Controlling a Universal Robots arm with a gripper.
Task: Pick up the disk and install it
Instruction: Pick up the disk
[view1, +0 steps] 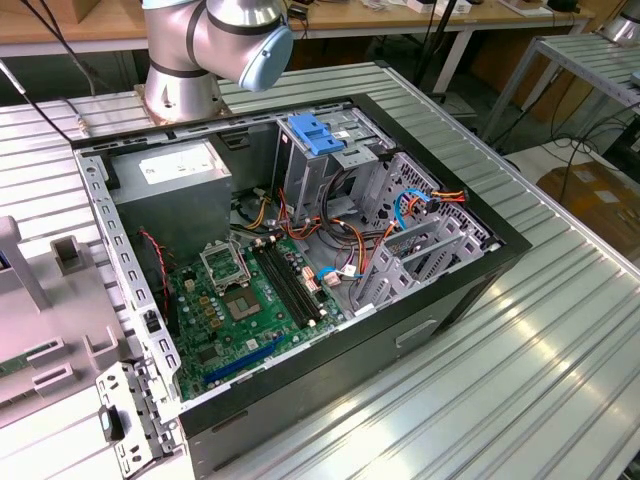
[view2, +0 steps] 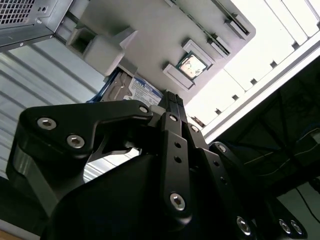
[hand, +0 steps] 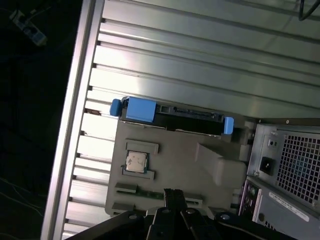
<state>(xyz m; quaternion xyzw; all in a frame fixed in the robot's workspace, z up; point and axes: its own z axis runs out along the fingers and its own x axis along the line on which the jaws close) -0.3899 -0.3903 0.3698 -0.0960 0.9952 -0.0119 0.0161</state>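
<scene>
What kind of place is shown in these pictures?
Most likely a robotics lab or test workshop: a robot arm stands on a slatted aluminium table beside an open computer case, with wooden workbenches and hanging cables behind.

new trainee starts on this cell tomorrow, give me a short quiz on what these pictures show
1. True or false: the disk is already inside the computer case.
2. What does the pincer hold? a) the disk b) a cable c) nothing
3. Fill in: the disk's carrier is coloured ___.

Key:
1. False. The disk lies at the edge of the grey tray on the slatted table.
2. c
3. blue
</scene>
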